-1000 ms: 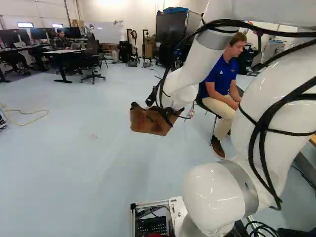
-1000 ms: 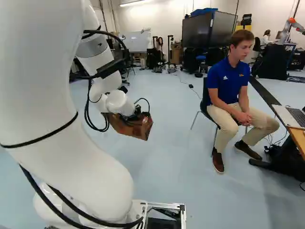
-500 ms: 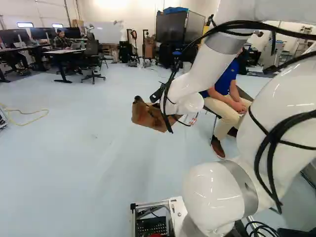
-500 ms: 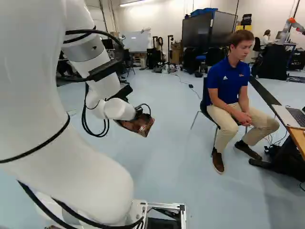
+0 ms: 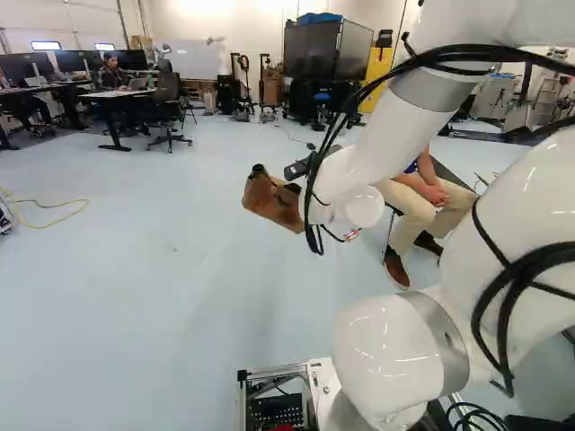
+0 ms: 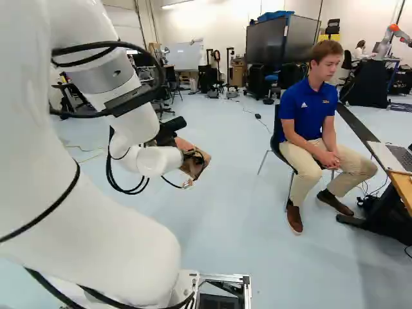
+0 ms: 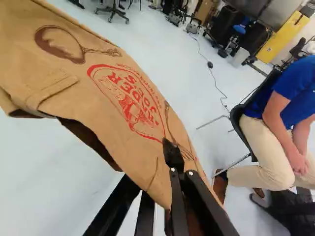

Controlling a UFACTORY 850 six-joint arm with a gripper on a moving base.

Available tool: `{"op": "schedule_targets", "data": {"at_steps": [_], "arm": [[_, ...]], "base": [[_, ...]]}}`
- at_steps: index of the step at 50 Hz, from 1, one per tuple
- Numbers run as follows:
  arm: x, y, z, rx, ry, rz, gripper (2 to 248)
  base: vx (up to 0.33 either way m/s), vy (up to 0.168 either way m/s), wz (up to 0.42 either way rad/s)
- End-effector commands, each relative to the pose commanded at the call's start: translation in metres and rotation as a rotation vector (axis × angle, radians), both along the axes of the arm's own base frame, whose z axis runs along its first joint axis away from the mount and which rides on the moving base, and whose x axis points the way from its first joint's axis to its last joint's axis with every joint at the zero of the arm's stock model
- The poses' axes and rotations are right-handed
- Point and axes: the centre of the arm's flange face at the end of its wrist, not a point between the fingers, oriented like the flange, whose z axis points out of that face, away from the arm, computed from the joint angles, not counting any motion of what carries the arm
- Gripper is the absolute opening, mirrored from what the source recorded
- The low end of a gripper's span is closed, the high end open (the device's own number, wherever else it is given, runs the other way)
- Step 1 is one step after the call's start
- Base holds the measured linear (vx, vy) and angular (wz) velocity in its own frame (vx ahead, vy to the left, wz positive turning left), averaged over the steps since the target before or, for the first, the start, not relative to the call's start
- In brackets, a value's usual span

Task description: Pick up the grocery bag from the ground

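Observation:
My gripper [image 6: 192,156] is at the end of the raised arm in the right base view, partly hidden by the wrist and cables. It holds the brown paper grocery bag [image 5: 269,201] in the air above the floor. In the wrist view, the gripper [image 7: 171,164] is shut on an edge of the bag [image 7: 78,86]. One dark fingertip lies over the printed face; the other is hidden behind the paper. The bag hangs tilted and creased, stretching out ahead and to one side of the fingers, with red and brown printing facing the camera.
A person [image 6: 314,129] sits on a chair close to the right of the arm, beside a table with a laptop [image 6: 394,156]. Desks and an office chair [image 5: 169,108] stand far left. Another robot [image 6: 388,38] is at the far right. A yellow cable [image 5: 49,214] lies on the floor.
The arm has swung and its wrist has turned, carrying the bag slightly upward in the left base view and turning it. The grip has stayed shut. The base has not moved.

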Motion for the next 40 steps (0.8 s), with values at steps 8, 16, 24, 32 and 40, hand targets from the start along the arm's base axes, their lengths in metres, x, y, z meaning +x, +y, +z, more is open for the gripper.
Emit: {"op": "schedule_targets", "data": {"at_steps": [8, 16, 24, 32, 40], "arm": [[-0.010, -0.002, -0.001, 0.056, -0.034, -0.035, 28], [-0.018, -0.004, -0.002, 0.105, -0.063, -0.064, 28], [-0.025, -0.006, -0.003, 0.149, -0.090, -0.088, 28], [-0.032, -0.007, -0.003, 0.187, -0.112, -0.109, 28], [-0.037, -0.008, -0.004, 0.218, -0.131, -0.124, 28]], "base": [[0.000, 0.000, 0.000], [0.000, 0.000, 0.000], [0.000, 0.000, 0.000], [0.000, 0.000, 0.000], [0.000, 0.000, 0.000]]}}
